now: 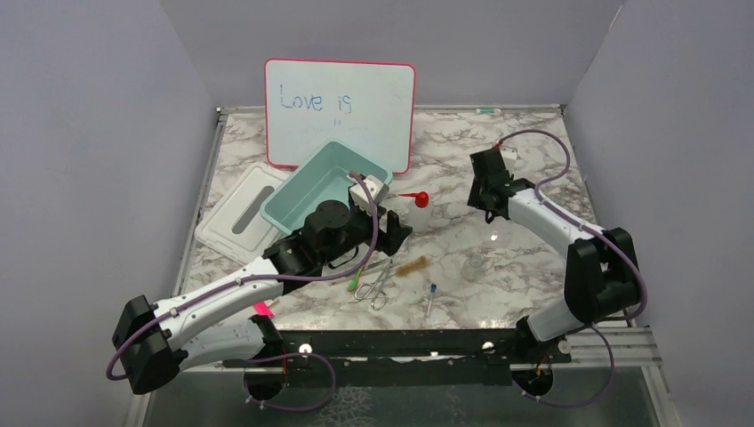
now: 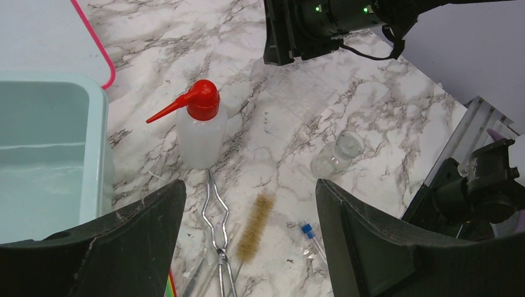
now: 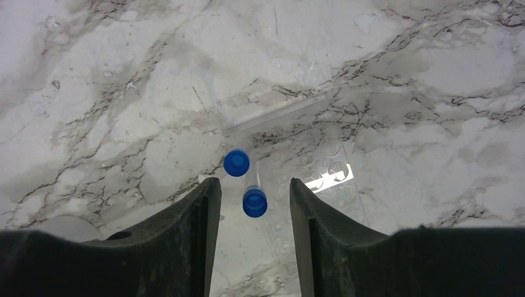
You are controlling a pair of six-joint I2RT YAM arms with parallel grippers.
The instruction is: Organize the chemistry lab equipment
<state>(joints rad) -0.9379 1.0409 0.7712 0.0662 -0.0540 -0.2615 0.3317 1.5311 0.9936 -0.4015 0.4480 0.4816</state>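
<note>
My left gripper (image 2: 251, 210) hangs open above the metal tongs (image 2: 215, 216) and the brown bristle brush (image 2: 255, 216), holding nothing. The white squeeze bottle (image 2: 201, 133) with a red nozzle stands just beyond them. A small glass flask (image 2: 339, 154) and a blue-capped tube (image 2: 309, 234) lie to the right. My right gripper (image 3: 255, 185) is open over two blue-capped tubes (image 3: 254, 202) standing in a clear rack (image 3: 328, 173). The nearer tube sits between the fingers, which stand apart from it.
A teal bin (image 1: 324, 187) stands left of the bottle, with its white lid (image 1: 242, 213) further left. The pink-framed whiteboard (image 1: 340, 111) leans at the back. A pink marker (image 1: 262, 309) lies under the left arm near the front edge.
</note>
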